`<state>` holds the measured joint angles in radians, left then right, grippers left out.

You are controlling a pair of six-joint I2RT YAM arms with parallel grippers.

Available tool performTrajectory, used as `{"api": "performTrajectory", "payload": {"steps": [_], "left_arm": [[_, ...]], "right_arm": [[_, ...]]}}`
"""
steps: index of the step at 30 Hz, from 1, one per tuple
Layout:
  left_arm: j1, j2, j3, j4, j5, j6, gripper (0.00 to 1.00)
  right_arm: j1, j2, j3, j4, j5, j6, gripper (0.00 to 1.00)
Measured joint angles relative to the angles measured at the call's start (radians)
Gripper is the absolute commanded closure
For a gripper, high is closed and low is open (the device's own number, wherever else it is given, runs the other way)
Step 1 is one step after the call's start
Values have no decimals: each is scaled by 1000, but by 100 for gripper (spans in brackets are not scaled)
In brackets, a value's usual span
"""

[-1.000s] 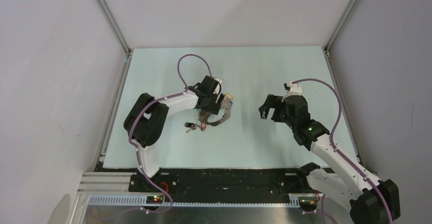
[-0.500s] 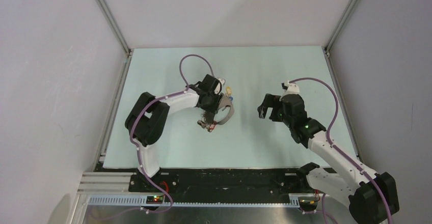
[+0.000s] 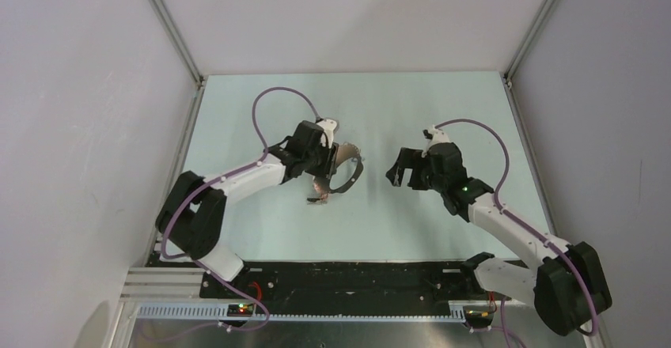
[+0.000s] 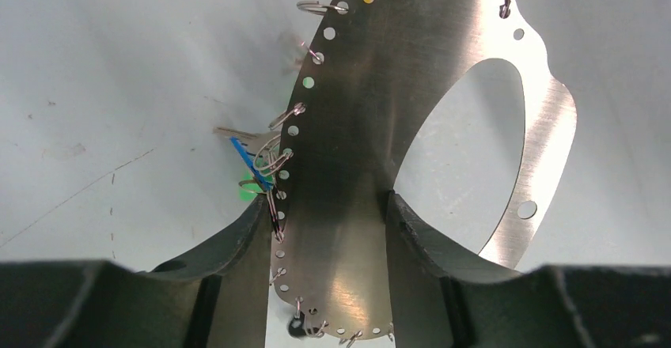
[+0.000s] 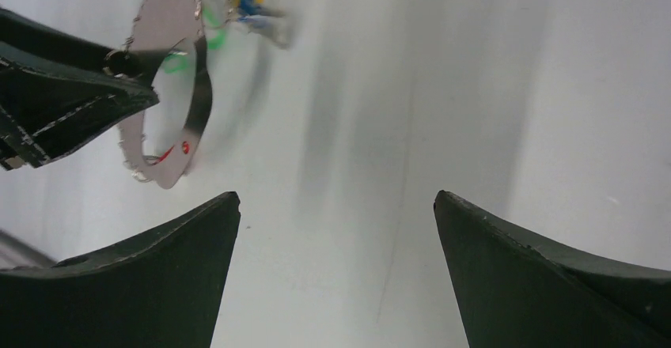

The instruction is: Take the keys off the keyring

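Left gripper [image 4: 332, 233] is clamped on the keyring [image 4: 380, 87], one finger on each edge of the flat metal band, biting near the middle of the oval's long solid side. The keyring is held up at the middle of the bench [image 3: 261, 229], and I can't tell whether its lower edge touches the surface. Right gripper [image 5: 336, 206] is wide apart with nothing between its fingers, off to the right and well clear of the keyring.

The keys [image 4: 257, 166] hang from little wire loops [image 4: 316, 6] threaded through holes along the band's rim. A blue and green bunch sits just beside my left finger [image 4: 237, 245], and more colour shows at the far end, too smeared in the right wrist view to sort out.

Here's what worries me. My hold is a narrow bite on slick, thin metal, so a sideways tug from the right could pivot the keyring between the pads or pull it straight out. The keys are tiny and dangling, and that smear makes me think they may be swaying. Closing on them, I could easily catch a loop or the band itself instead of a key head. And a straight pull won't free a key, I'd judge, because the loop has to come off the hole, so hauling harder only drags the whole keyring. The nearest bunch is also tight against my left finger, so coming in there risks knocking gripper against gripper. A key that pops free unheld could skitter across the bench.
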<state>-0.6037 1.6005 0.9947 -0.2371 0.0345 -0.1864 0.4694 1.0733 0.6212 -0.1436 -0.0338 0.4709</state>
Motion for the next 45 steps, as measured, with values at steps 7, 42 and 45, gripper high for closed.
{"api": "performTrajectory", "payload": {"steps": [7, 42, 45], "left_arm": [[0, -85, -85, 112, 52, -24, 100], [4, -306, -278, 392, 140, -104, 25], [4, -414, -342, 433, 120, -111, 12]], "right_arm": [[73, 76, 0, 174, -164, 30, 10], [182, 198, 18, 453, -248, 164, 100], [140, 149, 19, 404, -208, 152, 100]]}}
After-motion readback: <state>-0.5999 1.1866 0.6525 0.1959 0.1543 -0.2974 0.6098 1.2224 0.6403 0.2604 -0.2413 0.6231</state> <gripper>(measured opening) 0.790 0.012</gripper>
